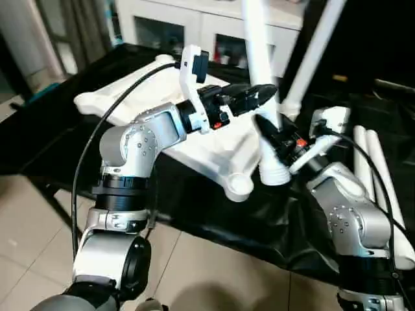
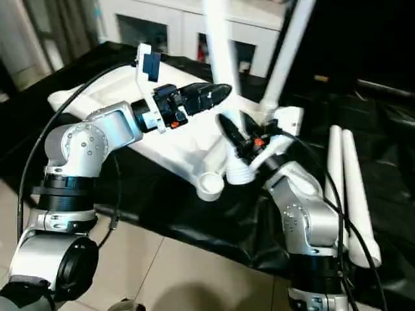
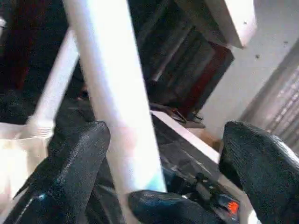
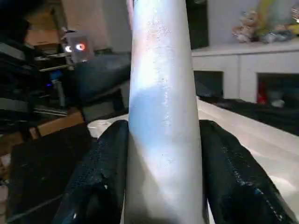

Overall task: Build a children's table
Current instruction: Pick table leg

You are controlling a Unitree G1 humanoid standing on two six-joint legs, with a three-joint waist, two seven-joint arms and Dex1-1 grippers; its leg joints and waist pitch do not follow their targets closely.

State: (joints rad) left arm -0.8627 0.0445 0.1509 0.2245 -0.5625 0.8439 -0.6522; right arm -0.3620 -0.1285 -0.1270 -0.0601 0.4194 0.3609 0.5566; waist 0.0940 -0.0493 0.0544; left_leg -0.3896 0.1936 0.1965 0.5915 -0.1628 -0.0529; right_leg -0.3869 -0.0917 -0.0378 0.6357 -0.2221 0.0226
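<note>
We are gripping leg (image 1: 260,71) in right gripper (image 1: 271,133), threaded end hanging just beside tabletop's (image 1: 155,97) near corner socket (image 1: 238,186). Left gripper (image 1: 262,94) standing wide open beside leg. Risk: single grip slipping, leg tilting, missing socket.

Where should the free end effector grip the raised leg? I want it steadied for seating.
Grip the leg on its bare straight shaft just above the right end effector, coming from the left side with fingers straddling it; the threaded foot needs to stay free.
</note>
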